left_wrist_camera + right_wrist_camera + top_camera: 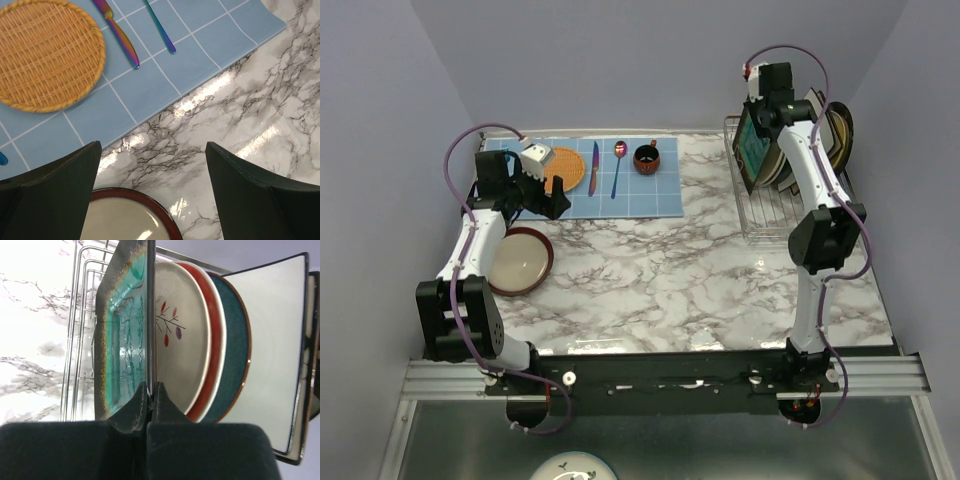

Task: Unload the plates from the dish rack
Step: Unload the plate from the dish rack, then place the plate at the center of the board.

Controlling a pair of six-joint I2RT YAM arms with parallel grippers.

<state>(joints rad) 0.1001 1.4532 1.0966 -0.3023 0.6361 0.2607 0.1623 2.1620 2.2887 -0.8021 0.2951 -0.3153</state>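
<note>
The silver wire dish rack [767,222] stands at the back right with several plates upright in it. My right gripper [151,388] [761,122] is shut on the top rim of the square teal plate [124,340] [751,148], the front one in the row. Behind it stand a flowered cream plate [182,345], a red-rimmed plate [216,340], a dark teal plate [236,350] and a square cream plate [270,350]. A red-rimmed cream plate [520,262] [125,222] lies flat on the marble at the left. My left gripper [155,192] [550,205] hangs open high above the table near its far edge, holding nothing.
A blue placemat [630,195] at the back left carries an orange woven mat [566,168] [45,52], a knife [594,168] [120,36], a spoon [617,166] and a small dark-red cup [646,158]. Grey walls close in the table on three sides.
</note>
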